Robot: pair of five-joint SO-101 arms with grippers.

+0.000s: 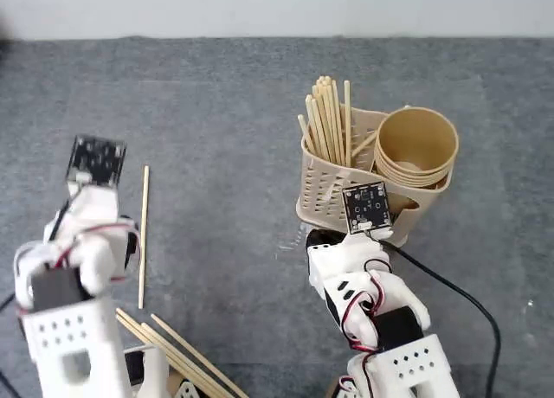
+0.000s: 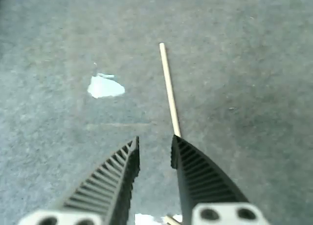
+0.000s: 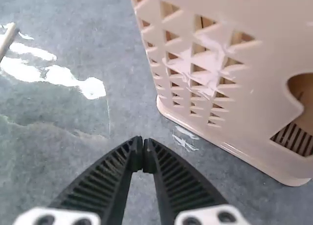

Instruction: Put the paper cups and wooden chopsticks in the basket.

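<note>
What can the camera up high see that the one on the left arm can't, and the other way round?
High view: the basket holding chopsticks and stacked cups, plus more loose sticks. Left wrist view: its open claw up close and a white patch on the mat. Both: one lone chopstick on the grey mat.

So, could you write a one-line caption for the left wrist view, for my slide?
Left gripper, open, hovers above the grey mat, with one wooden chopstick lying flat at its fingertip.
</note>
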